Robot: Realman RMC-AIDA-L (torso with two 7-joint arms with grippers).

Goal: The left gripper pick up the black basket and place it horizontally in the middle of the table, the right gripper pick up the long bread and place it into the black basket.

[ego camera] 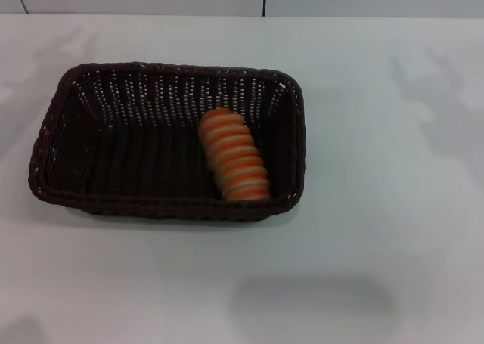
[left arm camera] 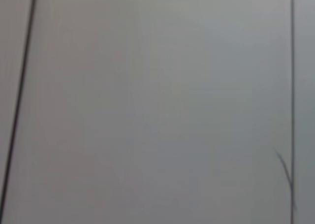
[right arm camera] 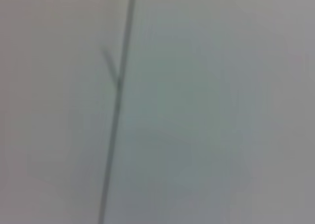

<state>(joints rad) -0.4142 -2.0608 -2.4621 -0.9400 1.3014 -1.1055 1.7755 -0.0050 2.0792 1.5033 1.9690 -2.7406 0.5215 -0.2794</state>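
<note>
Long bread [ego camera: 234,155] inside black basket [ego camera: 68,132], right half, frame center-left on white tabletop [ego camera: 393,208]; both grippers' jaws out of view, state unknown.

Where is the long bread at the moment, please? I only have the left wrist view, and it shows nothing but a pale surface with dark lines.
Observer: The long bread lies inside the black basket, toward its right end.
Operator: Thank you. How does the basket sit?
Observer: It rests on the table, long side running left to right in the head view.
Operator: Is either gripper near it?
Observer: Neither gripper appears in any view; the right wrist view also shows only a pale surface with a dark line.
</note>
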